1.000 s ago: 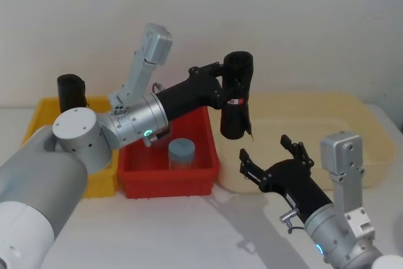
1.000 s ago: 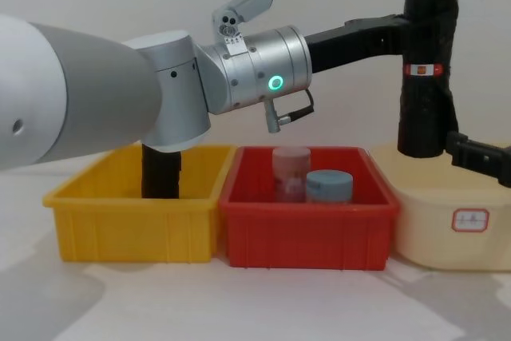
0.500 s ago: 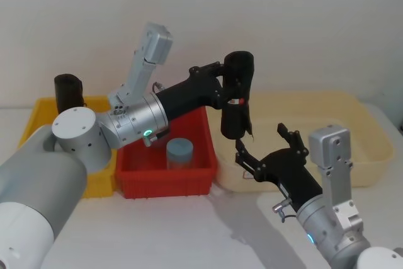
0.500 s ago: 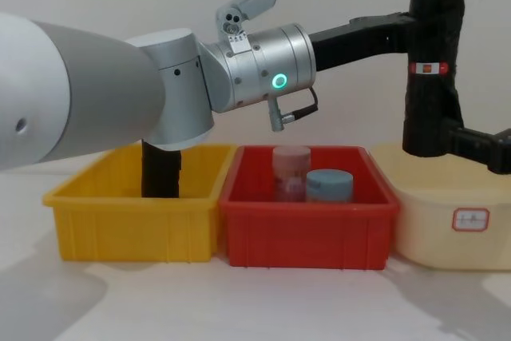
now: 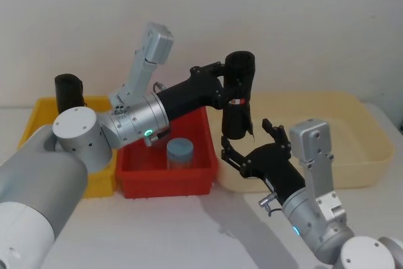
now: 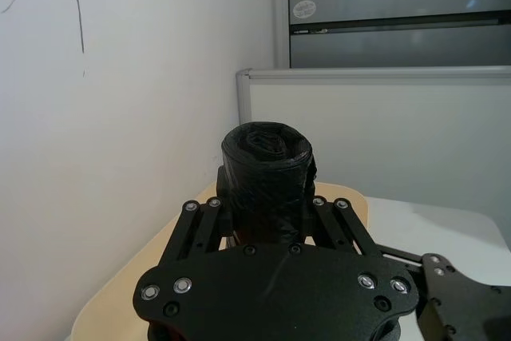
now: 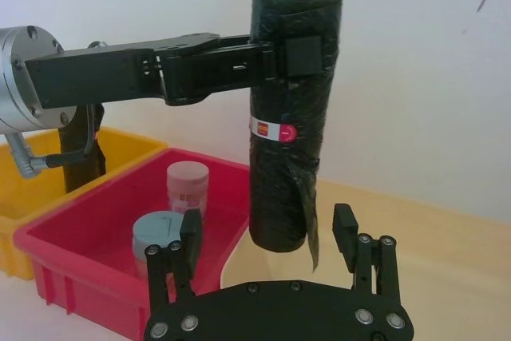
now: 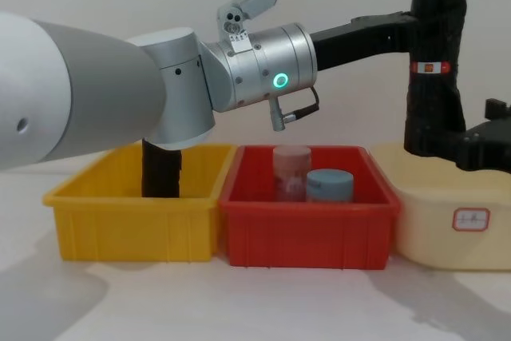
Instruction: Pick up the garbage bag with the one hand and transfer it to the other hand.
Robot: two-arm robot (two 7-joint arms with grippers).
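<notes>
Gripping the garbage bag (image 5: pixel 237 121) aloft, left claw (image 5: pixel 228 90) clamped, right claw (image 5: pixel 246 138) spread wide below.

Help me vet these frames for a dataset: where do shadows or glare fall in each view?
Head view: soft grey shadows lie on the table before the red bin; the green ring light glows without flare. Chest view: faint grey shadows on the table's near corners, no harsh glare. Right wrist view: the garbage bag shows mild sheen on its black wrap.
</notes>
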